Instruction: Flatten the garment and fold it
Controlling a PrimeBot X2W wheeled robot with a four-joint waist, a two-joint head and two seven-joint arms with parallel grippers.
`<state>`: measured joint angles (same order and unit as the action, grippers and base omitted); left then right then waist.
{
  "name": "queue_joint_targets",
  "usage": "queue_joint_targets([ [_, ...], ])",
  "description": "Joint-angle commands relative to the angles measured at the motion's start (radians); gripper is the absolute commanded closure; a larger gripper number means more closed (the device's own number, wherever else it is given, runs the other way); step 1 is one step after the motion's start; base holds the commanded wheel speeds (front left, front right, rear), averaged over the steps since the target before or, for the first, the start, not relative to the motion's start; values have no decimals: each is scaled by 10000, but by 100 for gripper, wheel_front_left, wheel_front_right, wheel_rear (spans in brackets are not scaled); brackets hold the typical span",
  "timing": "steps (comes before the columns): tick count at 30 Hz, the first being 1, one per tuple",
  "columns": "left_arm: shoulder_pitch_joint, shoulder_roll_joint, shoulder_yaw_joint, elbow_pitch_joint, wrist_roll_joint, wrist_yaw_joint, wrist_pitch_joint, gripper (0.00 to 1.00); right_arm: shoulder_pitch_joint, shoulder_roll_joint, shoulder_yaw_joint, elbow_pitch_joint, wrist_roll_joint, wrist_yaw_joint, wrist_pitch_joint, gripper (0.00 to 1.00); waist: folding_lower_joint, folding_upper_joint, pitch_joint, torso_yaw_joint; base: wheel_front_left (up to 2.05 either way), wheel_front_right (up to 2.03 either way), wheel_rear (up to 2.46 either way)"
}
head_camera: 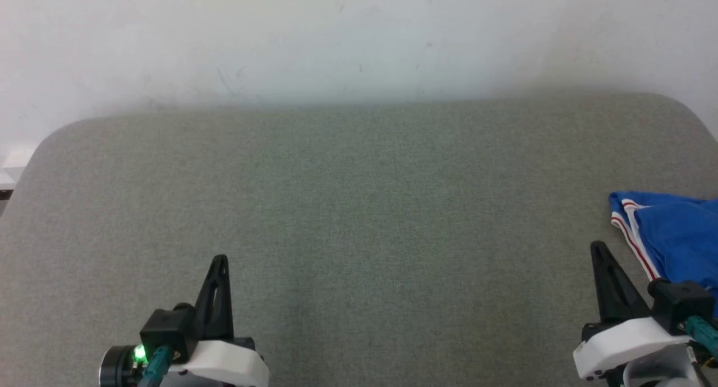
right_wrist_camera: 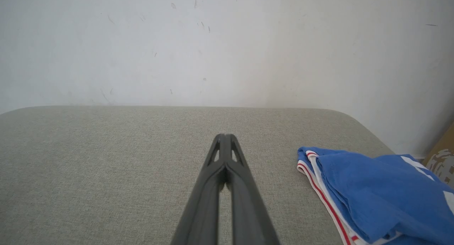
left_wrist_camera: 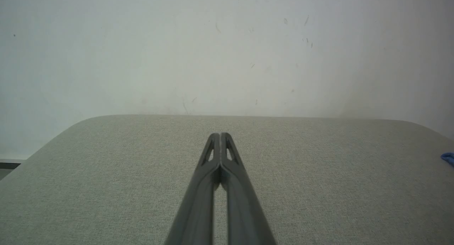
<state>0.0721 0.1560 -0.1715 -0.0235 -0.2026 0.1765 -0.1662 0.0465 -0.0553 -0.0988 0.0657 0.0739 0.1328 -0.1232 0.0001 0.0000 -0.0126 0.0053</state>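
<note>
The garment (head_camera: 673, 235) is a bright blue T-shirt with white and red stripe trim, lying bunched at the right edge of the grey table (head_camera: 359, 207). In the right wrist view the garment (right_wrist_camera: 376, 195) lies to the right of my fingers, white lettering showing on it. My right gripper (head_camera: 597, 248) is shut and empty, just left of the garment. My left gripper (head_camera: 220, 259) is shut and empty at the lower left, far from the garment. In its own view the left gripper (left_wrist_camera: 220, 135) hovers over bare table, with a sliver of the garment (left_wrist_camera: 448, 157) at the far right.
A white wall (head_camera: 336, 39) rises behind the table's rounded far edge. A brown cardboard box (right_wrist_camera: 441, 159) stands beyond the table's right end. The grey table surface (right_wrist_camera: 106, 167) stretches wide between the grippers.
</note>
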Motion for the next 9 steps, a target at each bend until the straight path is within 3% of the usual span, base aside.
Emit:
queue_joint_targets([
  [1, -198, -83, 101, 37, 174, -103, 59, 100, -110, 18, 28, -75, -132, -8, 70, 100, -1, 0, 3, -1, 0, 0, 0],
  [9, -245, -169, 244, 55, 339, -251, 201, 100, -141, 21, 113, -127, -186, -9, 173, 100, -1, 0, 14, -5, 0, 0, 0],
])
